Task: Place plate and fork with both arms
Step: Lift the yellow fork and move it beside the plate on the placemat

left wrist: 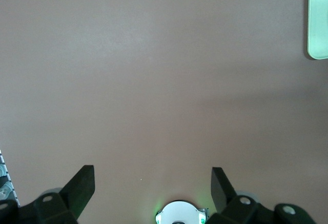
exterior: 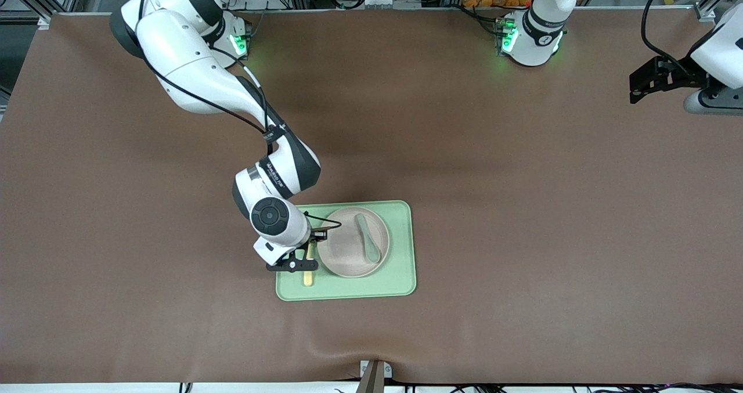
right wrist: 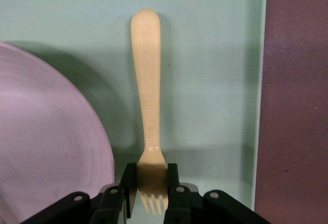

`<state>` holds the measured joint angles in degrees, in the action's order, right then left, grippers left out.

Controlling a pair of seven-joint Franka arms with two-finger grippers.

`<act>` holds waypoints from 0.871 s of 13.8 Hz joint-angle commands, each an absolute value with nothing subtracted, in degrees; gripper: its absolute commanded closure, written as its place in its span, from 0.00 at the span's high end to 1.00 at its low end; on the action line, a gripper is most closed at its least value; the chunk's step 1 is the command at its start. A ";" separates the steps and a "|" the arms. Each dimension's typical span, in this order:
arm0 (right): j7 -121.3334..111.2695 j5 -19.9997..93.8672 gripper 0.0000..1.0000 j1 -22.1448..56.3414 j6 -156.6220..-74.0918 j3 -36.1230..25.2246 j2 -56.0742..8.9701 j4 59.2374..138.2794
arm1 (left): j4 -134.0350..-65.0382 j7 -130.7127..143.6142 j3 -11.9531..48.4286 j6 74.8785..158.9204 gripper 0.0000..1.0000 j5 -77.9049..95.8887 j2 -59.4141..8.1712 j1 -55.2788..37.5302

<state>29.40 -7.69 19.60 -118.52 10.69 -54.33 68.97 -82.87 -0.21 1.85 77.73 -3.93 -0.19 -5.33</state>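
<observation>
The pale beige-pink plate (exterior: 342, 252) sits on the light-green tray (exterior: 400, 253), toward the tray's left-arm end. The pastel-yellow fork (exterior: 308, 278) lies along the tray strip beside the plate. In the right wrist view, the fork (right wrist: 146, 80) has its head clamped between the fingers of my right gripper (right wrist: 152, 183), with its handle pointing away over the tray (right wrist: 215, 80) next to the plate (right wrist: 46, 142). My right gripper (exterior: 309, 255) is low over that strip. My left gripper (exterior: 638, 88) waits open and empty over bare table at the left arm's end; its wrist view shows the jaws (left wrist: 152, 183) spread wide.
A grey-green spoon (exterior: 368, 239) lies in the plate. The brown table mat surrounds the tray. A corner of the tray (left wrist: 318, 19) shows in the left wrist view. The left arm's base (exterior: 531, 36) stands at the table's back edge.
</observation>
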 commanded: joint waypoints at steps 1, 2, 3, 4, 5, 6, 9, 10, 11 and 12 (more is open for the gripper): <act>28.30 -6.94 0.23 18.63 -119.62 11.42 -53.09 71.37 | -83.06 -0.44 1.93 76.90 1.00 -4.22 0.79 -4.75; 28.47 -6.94 0.51 18.63 -119.62 11.43 -53.09 71.37 | -83.06 -0.44 1.93 76.90 1.00 -4.31 0.79 -4.75; 28.82 -6.77 0.80 18.37 -119.53 11.43 -53.09 71.28 | -83.14 -0.44 1.93 76.90 1.00 -4.31 0.70 -4.75; 28.92 -6.77 0.94 18.11 -119.44 11.51 -53.00 71.11 | -83.14 -0.44 1.93 76.90 1.00 -4.31 0.70 -4.75; 28.92 -6.77 1.00 18.02 -119.18 11.51 -52.56 70.76 | -83.14 -0.44 1.93 76.90 1.00 -4.22 0.70 -4.75; 28.39 -6.85 1.00 17.93 -119.09 11.43 -52.21 70.66 | -83.14 -0.44 1.93 76.90 1.00 -4.31 0.70 -4.75; 28.12 -7.03 1.00 17.05 -118.22 11.60 -50.72 69.79 | -83.14 -0.44 1.93 76.90 1.00 -4.22 0.70 -4.75; 28.04 -6.86 1.00 16.01 -118.13 11.69 -50.10 69.79 | -83.14 -0.44 1.93 76.90 1.00 -4.22 0.70 -4.75; 28.04 -6.77 1.00 14.87 -117.78 11.86 -48.97 69.79 | -83.14 -0.44 1.93 76.90 1.00 -4.22 0.70 -4.75; 28.04 -7.03 1.00 14.59 -115.69 11.87 -48.78 69.70 | -83.23 -0.44 1.93 76.90 1.00 -4.31 0.70 -4.75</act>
